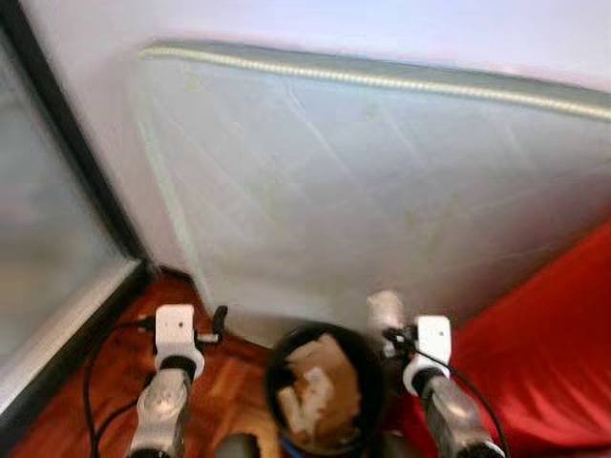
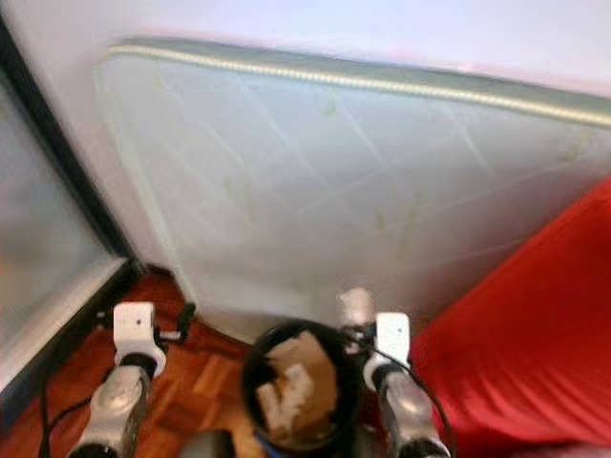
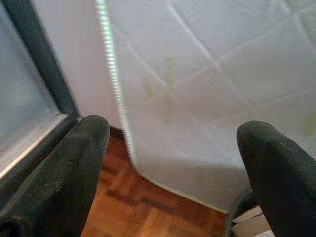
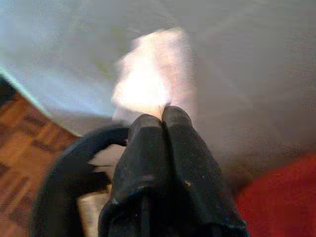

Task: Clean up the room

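A black round bin [image 1: 370, 401] stands on the wooden floor just in front of me, holding crumpled paper and cardboard scraps [image 1: 315, 386]. My right gripper [image 1: 389, 329] is shut on a white crumpled tissue [image 1: 385, 309], held just above the bin's right rim; in the right wrist view the tissue [image 4: 150, 79] sticks out past the closed fingertips [image 4: 163, 118] over the bin rim [image 4: 64, 168]. My left gripper [image 1: 220, 324] is open to the left of the bin, its fingers [image 3: 74, 168] wide apart with nothing between them.
A pale quilted mattress [image 1: 382, 181] leans against the white wall straight ahead. A red fabric surface [image 1: 544, 353] lies at the right. A dark-framed glass panel [image 1: 48, 219] borders the left. Parquet floor [image 1: 229, 382] shows between them.
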Available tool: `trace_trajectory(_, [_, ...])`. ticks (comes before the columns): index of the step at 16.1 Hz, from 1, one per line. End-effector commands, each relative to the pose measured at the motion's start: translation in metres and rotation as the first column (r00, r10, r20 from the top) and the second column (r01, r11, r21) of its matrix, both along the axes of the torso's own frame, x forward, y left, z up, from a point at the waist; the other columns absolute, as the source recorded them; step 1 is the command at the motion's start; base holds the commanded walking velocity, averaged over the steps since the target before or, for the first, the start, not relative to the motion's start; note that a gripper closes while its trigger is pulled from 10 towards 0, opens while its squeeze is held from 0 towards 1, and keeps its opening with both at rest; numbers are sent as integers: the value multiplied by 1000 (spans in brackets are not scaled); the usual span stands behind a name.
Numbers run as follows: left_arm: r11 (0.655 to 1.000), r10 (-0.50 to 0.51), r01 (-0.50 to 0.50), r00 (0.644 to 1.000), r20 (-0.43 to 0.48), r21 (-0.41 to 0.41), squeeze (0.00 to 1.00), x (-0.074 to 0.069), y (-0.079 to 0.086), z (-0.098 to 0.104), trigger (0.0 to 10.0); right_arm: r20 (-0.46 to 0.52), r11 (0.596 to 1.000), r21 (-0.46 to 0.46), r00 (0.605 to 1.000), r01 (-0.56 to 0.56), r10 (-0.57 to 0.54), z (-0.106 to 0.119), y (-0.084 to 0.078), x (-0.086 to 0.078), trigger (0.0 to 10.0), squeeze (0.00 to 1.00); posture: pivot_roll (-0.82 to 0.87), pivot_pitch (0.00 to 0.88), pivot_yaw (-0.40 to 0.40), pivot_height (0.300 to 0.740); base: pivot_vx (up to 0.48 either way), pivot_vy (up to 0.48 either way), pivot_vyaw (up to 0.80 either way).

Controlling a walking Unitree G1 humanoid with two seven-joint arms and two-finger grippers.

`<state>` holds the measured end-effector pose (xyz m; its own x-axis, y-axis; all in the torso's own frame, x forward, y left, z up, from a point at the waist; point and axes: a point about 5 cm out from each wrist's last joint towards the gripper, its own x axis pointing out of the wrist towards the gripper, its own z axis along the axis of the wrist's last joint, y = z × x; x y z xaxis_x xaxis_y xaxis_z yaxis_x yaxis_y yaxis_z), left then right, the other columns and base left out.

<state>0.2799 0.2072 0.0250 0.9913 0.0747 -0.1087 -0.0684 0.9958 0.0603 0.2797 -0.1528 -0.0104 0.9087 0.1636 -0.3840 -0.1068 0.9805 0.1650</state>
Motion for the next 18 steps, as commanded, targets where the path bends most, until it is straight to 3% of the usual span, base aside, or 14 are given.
trace_trajectory(1, [1000,3,-3,1000,6,0,0,0,1,2,10000,-19,1000,-9,1000,-7,7,-2,-2,-1,10000,0,49,15,-25,625,0,0,0])
trace_trajectory(3, [1000,20,-20,1000,12,2,0,-1,3,2,10000,19,994,73,997,-77,76,8,11,8,10000,0,60,14,-33,625,0,0,0])
trace_trajectory(5, [1000,26,-26,1000,17,2,0,-2,4,3,10000,13,984,68,986,-165,164,9,18,9,10000,0,70,20,-40,625,0,0,0])
trace_trajectory(13, [998,64,-64,997,32,-2,0,-8,7,4,10000,-1,989,60,991,-136,136,12,27,16,10000,0,107,31,-70,625,0,0,0])
trace_trajectory(14, [998,65,-65,997,32,-4,0,-8,7,3,10000,-1,989,63,991,-134,134,12,27,16,10000,345,106,30,-70,625,0,0,0])
trace_trajectory(15, [998,64,-64,997,32,-4,0,-8,6,3,10000,-2,989,67,991,-133,134,12,27,16,10000,1000,105,33,-71,625,0,0,0])
trace_trajectory(18, [998,63,-63,998,29,-8,0,-8,4,3,10000,-19,989,45,990,-139,140,9,23,13,10000,1000,107,36,-73,625,0,0,0])
